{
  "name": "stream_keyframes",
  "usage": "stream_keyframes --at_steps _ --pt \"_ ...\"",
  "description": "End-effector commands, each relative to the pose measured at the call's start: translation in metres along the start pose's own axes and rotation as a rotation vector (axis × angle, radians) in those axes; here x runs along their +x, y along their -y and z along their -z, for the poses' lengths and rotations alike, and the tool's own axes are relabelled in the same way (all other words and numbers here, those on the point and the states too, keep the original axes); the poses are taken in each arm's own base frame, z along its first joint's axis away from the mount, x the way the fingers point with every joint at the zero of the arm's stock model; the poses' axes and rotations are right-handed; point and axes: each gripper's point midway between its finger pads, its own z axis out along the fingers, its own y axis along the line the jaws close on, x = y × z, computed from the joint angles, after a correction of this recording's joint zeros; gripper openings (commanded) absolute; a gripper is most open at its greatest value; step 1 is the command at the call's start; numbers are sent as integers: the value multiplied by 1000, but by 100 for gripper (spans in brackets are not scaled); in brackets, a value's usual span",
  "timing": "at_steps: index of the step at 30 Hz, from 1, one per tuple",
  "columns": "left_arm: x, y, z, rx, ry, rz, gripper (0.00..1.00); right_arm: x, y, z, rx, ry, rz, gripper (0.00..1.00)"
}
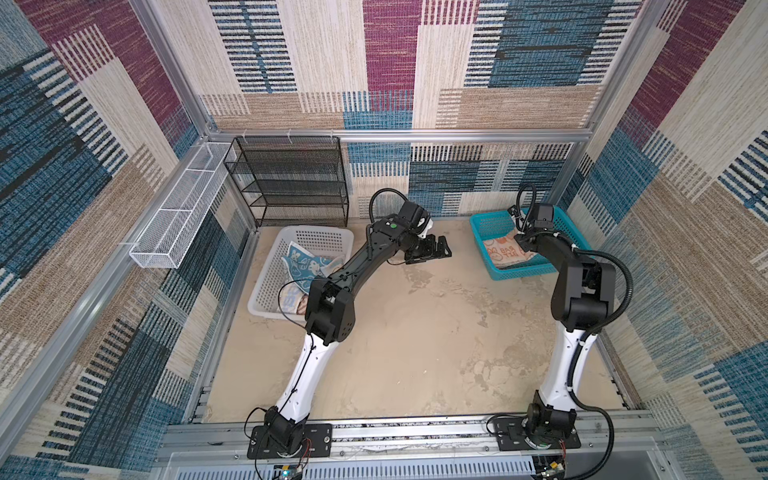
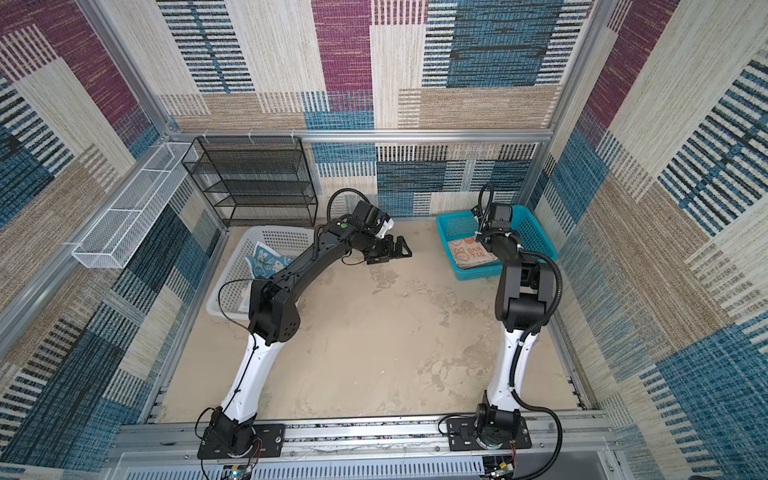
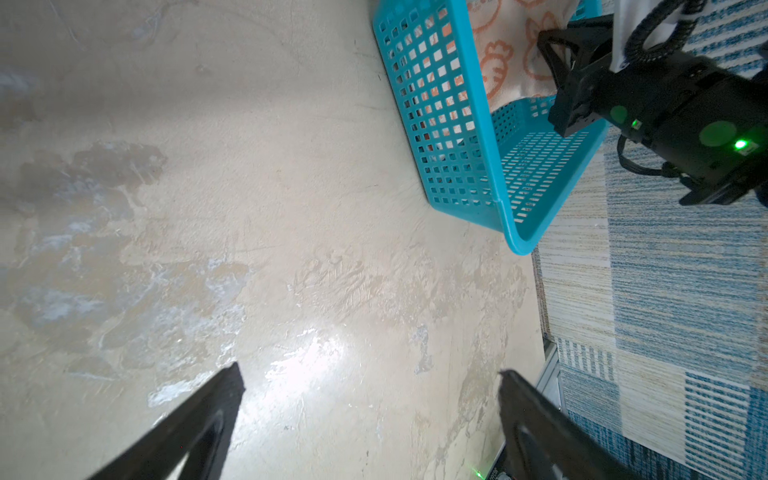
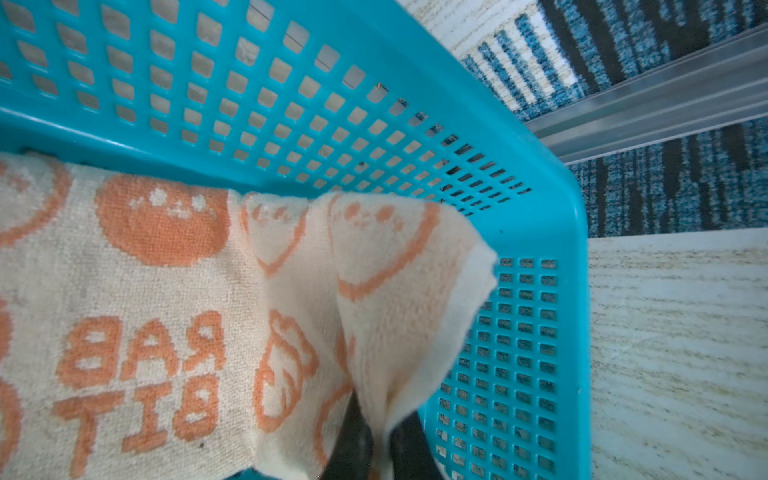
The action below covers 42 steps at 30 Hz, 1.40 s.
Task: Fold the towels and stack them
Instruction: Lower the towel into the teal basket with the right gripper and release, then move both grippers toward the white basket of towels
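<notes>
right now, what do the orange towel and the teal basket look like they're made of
Orange towel: probably cotton terry, matte; a nubby looped pile shows and it drapes in soft folds.
Teal basket: likely moulded plastic, smooth, slightly glossy; even colour, rigid walls, regular square holes.

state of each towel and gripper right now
orange-and-cream rabbit-print terry towel: in teal plastic basket, corner pinched up
blue-and-white printed terry towel: crumpled in white plastic basket
cream towel with blue letters: bunched there, mostly hidden under left arm
left gripper: open, empty
right gripper: shut on orange towel's corner
</notes>
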Motion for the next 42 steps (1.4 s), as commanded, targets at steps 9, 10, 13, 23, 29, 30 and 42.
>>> stream_keyframes --at_steps 9,10,13,23,29,30,42 --pt "4 -5 -5 -4 -16 -24 99 15 16 -22 38 -55 -101 28" --pt "4 -5 -5 -5 -18 -24 99 12 20 -21 50 -47 -115 38" --pt "6 -7 -3 -12 -23 -24 99 5 36 -17 106 -33 -172 67" --pt "12 -2 22 -45 -8 -38 99 -21 67 33 113 61 -423 99" --pt "20 8 58 -89 32 -64 99 -50 74 106 -37 191 -672 99" --pt "22 11 66 -96 41 -71 99 -56 73 121 -79 224 -709 99" --pt "73 5 191 -289 219 -130 99 -100 28 250 -302 356 -910 99"
